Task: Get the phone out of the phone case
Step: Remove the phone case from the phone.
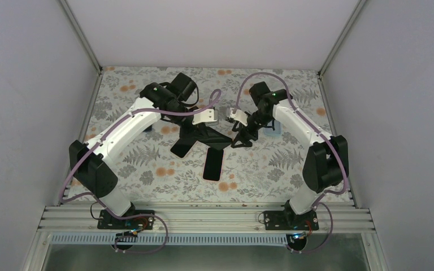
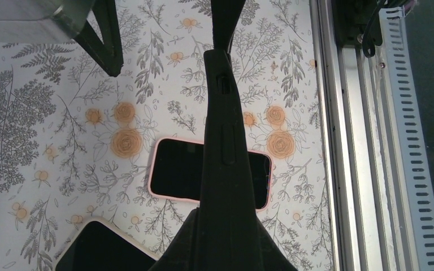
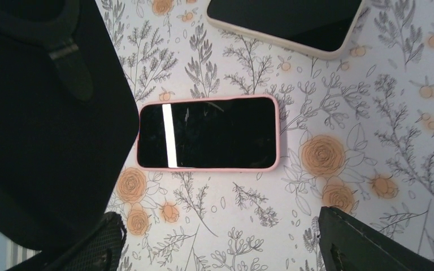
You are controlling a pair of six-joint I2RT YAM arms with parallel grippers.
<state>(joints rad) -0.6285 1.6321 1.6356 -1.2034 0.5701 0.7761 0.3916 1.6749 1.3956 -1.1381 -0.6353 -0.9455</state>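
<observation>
Left wrist view: black phone case (image 2: 223, 141) pinched on its edge by the left gripper (image 2: 226, 226), up above the table (image 2: 45, 113).
I can't tell if the phone is inside it; only the thin side shows. The right gripper (image 3: 234, 243) hangs wide open over a pink-cased phone (image 3: 206, 132). A crooked tug could make the black phone case slip and fall on that phone.

Lab cell: white panels (image 1: 203, 28), aluminium rail (image 1: 203, 217)
</observation>
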